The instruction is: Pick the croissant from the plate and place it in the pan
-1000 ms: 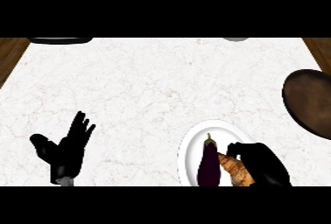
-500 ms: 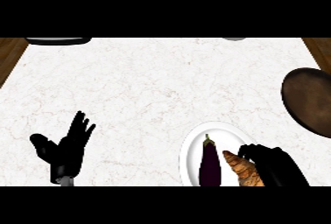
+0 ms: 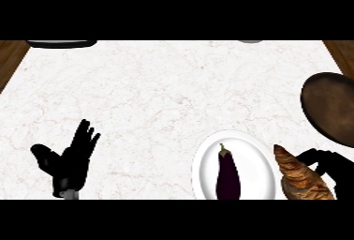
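- Plate first: the round white plate on the marble counter held only a dark purple eggplant, you saw.
- The golden-brown croissant was just off the plate's right rim, your right hand curled round it.
- The dark brown round pan at the right edge held nothing.
- Your left hand rested with fingers spread at lower left.

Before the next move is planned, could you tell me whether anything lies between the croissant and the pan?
Nothing visible does. The croissant is in the right robot hand, just right of the plate, and only bare counter separates it from the pan. The eggplant lies on the other side.
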Tool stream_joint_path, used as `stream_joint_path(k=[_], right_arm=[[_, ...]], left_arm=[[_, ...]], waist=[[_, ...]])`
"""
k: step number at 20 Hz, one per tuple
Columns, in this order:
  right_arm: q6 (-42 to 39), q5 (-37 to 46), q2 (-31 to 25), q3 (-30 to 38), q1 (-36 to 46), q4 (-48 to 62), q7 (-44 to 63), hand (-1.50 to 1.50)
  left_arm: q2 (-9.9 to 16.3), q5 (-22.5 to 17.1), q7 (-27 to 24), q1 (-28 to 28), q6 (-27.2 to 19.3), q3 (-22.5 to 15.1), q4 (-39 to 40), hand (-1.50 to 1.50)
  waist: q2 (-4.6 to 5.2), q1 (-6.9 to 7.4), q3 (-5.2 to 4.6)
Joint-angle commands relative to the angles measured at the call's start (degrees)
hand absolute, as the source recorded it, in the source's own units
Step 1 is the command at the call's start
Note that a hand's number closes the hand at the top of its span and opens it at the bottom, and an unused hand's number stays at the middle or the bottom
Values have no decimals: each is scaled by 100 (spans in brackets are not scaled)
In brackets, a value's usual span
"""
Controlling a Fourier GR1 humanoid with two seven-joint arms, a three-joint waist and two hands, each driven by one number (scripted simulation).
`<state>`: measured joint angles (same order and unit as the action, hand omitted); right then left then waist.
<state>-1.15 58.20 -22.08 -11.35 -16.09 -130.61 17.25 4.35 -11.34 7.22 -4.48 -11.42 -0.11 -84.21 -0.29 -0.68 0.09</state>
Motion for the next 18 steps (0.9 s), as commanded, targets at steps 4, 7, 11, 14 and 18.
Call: stream_joint_path(k=[4, 7, 11, 14, 18], right_arm=[[-579, -1054, 168, 1128, 806, 128, 332, 150], [-609, -1983, -181, 2175, 1278, 992, -251, 150], [-277, -1888, -184, 2391, 1835, 2139, -713, 150], [154, -1407, -305, 2444, 2479, 3240, -952, 150], [704, -1380, -557, 2764, 3103, 4830, -1792, 150]], left_arm=[[-45, -57, 63, 123, 87, 54, 257, 0], [5, 75, 265, -16, -23, -52, -135, 0], [-351, 250, -29, -174, -81, -354, 68, 0], [-144, 60, 236, 157, 29, -116, 19, 0], [-306, 228, -133, -115, -35, -241, 139, 0]], waist=[[35, 69, -10], [35, 91, -5], [36, 103, -6], [50, 151, -5], [60, 188, -3]])
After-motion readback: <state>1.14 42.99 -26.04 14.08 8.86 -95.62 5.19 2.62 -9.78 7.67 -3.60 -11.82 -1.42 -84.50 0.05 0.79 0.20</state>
